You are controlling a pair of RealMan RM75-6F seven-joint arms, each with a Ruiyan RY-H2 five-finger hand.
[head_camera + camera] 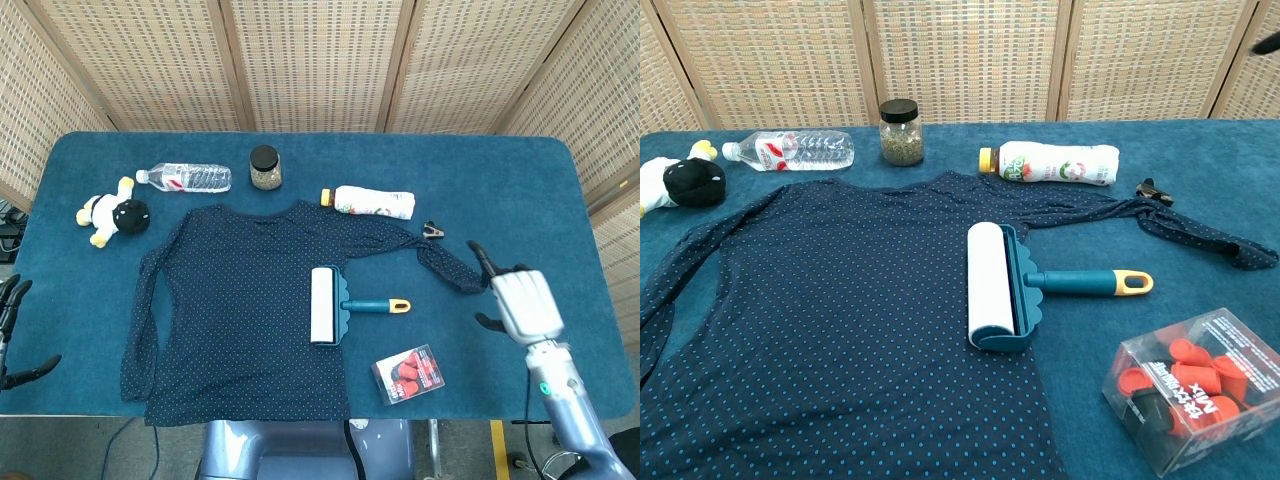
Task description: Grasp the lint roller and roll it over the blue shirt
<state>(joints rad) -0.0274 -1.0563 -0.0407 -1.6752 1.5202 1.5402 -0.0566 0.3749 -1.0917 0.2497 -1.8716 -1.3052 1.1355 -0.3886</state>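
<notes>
one lint roller (333, 305) lies on the right edge of the blue shirt (240, 300), its white roll on the fabric and its teal handle with a yellow end pointing right onto the bare table (520, 190). the shirt is spread flat at the centre of the table, with one sleeve stretched out to the right. no hand touches the roller. the right hand (520, 300) is above the table just beside the sleeve end, holding nothing, fingers apart. the left hand (12, 325) shows only at the left frame edge, fingers apart, holding nothing. a clear box of red items (408, 373) sits near the roller's handle. along the far side: a water bottle (186, 178), a jar (265, 167), a white bottle (370, 202) and a small black clip (432, 230). a plush toy (115, 213) lies at far left.
</notes>
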